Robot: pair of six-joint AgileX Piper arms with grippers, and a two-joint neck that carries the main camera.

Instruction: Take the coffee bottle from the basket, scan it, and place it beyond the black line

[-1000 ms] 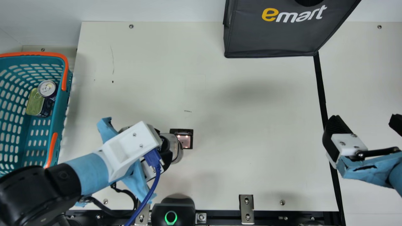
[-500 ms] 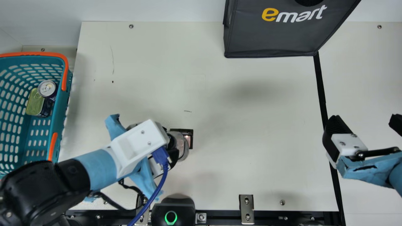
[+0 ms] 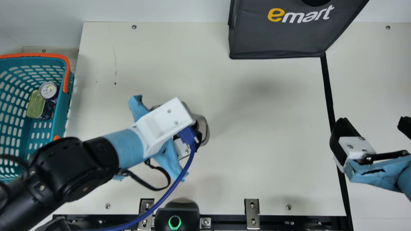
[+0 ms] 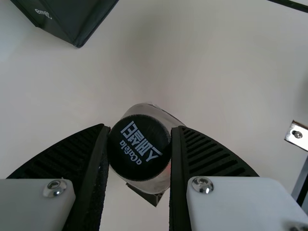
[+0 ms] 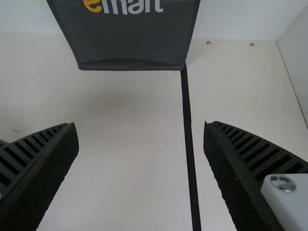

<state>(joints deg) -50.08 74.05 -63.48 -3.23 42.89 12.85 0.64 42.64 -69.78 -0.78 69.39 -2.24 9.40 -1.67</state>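
A pale worktop (image 3: 257, 179) lies under everything, crossed by the black line (image 3: 328, 93). Well to the left of that line, the left gripper (image 3: 196, 131) has its jaws clamped on the coffee bottle (image 3: 205, 128), dark cap between them; the bottle's base is partly covered, but it seems to be off the surface. Farther left of the line, the teal basket (image 3: 63, 112) holds a drink can (image 3: 48, 90) and a flat tin (image 3: 35, 106). The dark bag (image 3: 276, 38) stands at the line's far end. Near the line, the right gripper (image 3: 374, 125) has its jaws wide apart, nothing between them.
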